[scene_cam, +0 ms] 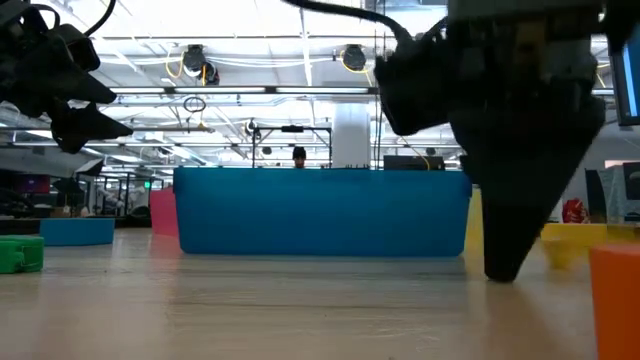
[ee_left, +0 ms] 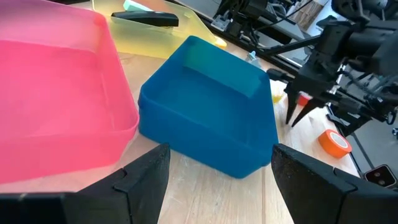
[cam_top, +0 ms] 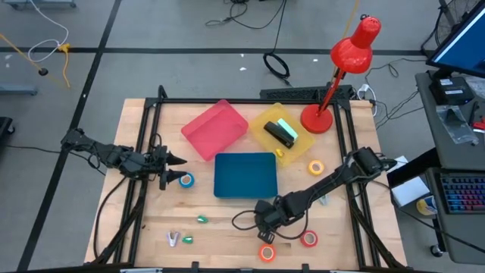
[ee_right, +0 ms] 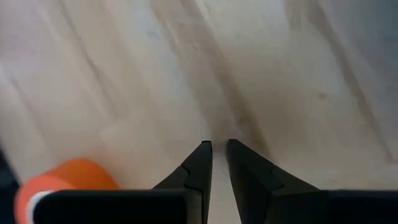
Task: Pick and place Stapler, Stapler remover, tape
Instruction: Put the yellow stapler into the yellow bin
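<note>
The black stapler (cam_top: 282,135) lies in the yellow tray (cam_top: 269,121), and also shows in the left wrist view (ee_left: 146,18). A small silver staple remover (cam_top: 175,240) lies near the table's near edge. Blue tape (cam_top: 186,180) rests just beside my open left gripper (cam_top: 174,171) (ee_left: 221,152), which faces the blue tray (ee_left: 205,118). Yellow tape (cam_top: 316,167), red tape (cam_top: 308,240) and orange tape (cam_top: 267,252) (ee_right: 62,180) lie flat on the wood. My right gripper (cam_top: 265,231) (ee_right: 219,146) (scene_cam: 503,272) is shut on nothing and points down close to the table beside the orange tape.
A pink tray (cam_top: 214,129) and the blue tray (cam_top: 245,174) sit mid-table. A red desk lamp (cam_top: 337,83) stands at the far right corner. Small green bits (cam_top: 202,219) lie near the staple remover. A black cable (cam_top: 246,221) loops by the right gripper.
</note>
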`<state>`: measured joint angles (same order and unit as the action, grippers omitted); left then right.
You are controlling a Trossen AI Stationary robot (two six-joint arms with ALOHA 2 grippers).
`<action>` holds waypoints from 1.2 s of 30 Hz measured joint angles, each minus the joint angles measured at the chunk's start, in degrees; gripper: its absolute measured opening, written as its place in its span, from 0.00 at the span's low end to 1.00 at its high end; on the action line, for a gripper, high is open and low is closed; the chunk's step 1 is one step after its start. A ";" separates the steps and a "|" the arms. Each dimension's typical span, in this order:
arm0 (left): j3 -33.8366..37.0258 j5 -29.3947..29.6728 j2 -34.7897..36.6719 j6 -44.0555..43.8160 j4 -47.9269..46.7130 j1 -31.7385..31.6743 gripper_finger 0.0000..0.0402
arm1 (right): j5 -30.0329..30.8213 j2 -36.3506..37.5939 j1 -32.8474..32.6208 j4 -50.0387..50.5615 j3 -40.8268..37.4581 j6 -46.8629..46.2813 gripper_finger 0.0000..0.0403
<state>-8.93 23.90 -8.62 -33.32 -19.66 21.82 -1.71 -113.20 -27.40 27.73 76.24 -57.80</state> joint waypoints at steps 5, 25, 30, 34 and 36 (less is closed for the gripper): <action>0.00 0.00 0.00 0.00 -0.04 0.00 0.68 | 0.02 0.02 0.07 -0.09 0.00 -0.58 0.12; 0.00 -0.04 0.00 0.02 -0.31 0.00 0.68 | -4.39 8.43 -0.76 6.00 0.09 -3.87 0.12; 0.00 -0.04 0.00 0.22 -0.29 0.00 0.68 | -4.44 11.60 -1.96 7.00 0.03 -4.88 0.12; 0.00 -0.03 0.02 0.42 -0.28 0.00 0.68 | -4.45 12.51 -2.78 7.19 0.00 -3.27 0.12; 0.00 -0.04 0.00 0.44 -0.28 0.00 0.68 | -4.58 12.42 -2.80 7.40 0.00 -2.34 0.12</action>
<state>-8.93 23.86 -8.62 -32.88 -19.94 21.82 -6.29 -100.78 -30.20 35.13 76.25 -60.14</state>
